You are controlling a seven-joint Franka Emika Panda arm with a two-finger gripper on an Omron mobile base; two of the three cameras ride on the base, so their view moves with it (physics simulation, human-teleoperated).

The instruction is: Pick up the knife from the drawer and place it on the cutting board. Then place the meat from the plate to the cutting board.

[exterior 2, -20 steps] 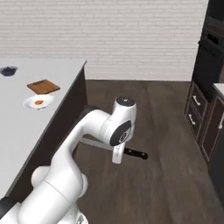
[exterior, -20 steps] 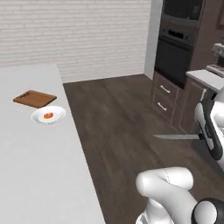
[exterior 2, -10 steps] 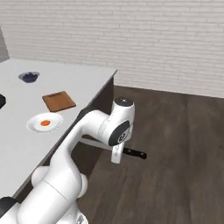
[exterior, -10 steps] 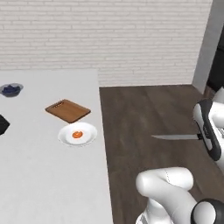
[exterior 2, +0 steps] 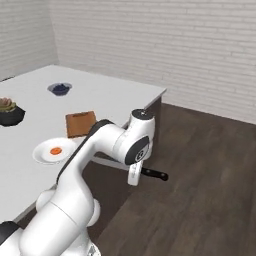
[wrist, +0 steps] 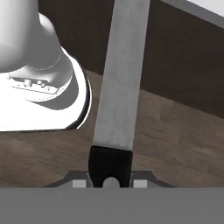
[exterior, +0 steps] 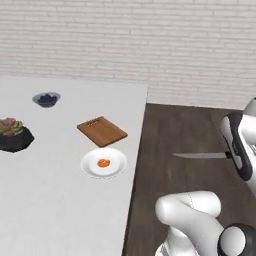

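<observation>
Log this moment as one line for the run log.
phase: carrying | jaws: shut on knife | knife: over floor, off counter | cutting board: bare | meat: on plate

I see a white counter [exterior: 60, 200] well to the left of the jaws, its top lower than they are. On it, far from the jaws, sits a small grey bowl of dark blue berries [exterior: 46, 99]. A black bowl holding a green and pink succulent [exterior: 13, 135] sits farther left still. Dark wood floor [exterior: 185, 135] lies below the jaws, and beyond them I see a pale brick wall [exterior: 150, 45].
</observation>
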